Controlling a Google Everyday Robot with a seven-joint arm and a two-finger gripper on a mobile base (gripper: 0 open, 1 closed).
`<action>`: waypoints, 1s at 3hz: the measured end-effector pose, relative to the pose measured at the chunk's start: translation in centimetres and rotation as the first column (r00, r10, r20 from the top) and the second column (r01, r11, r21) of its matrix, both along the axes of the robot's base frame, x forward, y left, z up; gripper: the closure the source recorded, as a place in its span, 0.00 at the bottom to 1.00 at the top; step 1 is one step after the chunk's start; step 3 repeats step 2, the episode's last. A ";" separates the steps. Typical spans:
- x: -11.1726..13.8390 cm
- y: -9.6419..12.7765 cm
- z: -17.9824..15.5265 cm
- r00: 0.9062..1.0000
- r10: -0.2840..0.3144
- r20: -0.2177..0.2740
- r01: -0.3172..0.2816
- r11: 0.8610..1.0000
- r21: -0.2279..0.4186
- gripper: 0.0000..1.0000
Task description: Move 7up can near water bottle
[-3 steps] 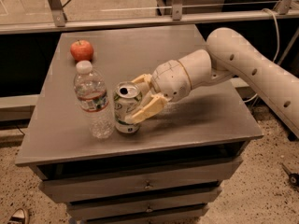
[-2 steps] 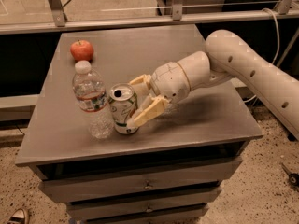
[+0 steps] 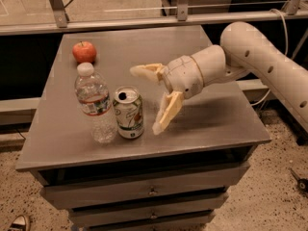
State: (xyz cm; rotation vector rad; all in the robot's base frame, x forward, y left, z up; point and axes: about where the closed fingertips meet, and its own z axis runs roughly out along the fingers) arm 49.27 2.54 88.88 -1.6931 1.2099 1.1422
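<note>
The 7up can point(image 3: 129, 112) stands upright on the grey table point(image 3: 207, 114), white and silver with green lettering and an open silver top. It stands right next to the water bottle point(image 3: 95, 103), a clear ribbed bottle with a white cap and a red and white label, on the bottle's right. My gripper point(image 3: 147, 100) is open and empty, just right of the can and a little above the table. One finger point(image 3: 144, 71) points left behind the can, the other point(image 3: 166, 114) hangs down beside it. Neither touches the can.
A red apple point(image 3: 84, 52) sits at the table's back left corner. The table has drawers point(image 3: 151, 191) below its front edge. A metal railing point(image 3: 144, 20) runs behind the table. The arm point(image 3: 260, 61) reaches in from the right.
The gripper has let go of the can, opened wide and drawn back to the right and up. The can stays standing beside the bottle.
</note>
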 end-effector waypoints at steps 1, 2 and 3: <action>4.0 -6.3 5.1 0.976 -0.170 0.138 0.176 0.984 -0.034 0.00; 7.3 -11.6 8.6 0.925 -0.309 0.219 0.326 0.944 -0.044 0.00; 7.3 -11.6 8.6 0.925 -0.309 0.219 0.326 0.944 -0.044 0.00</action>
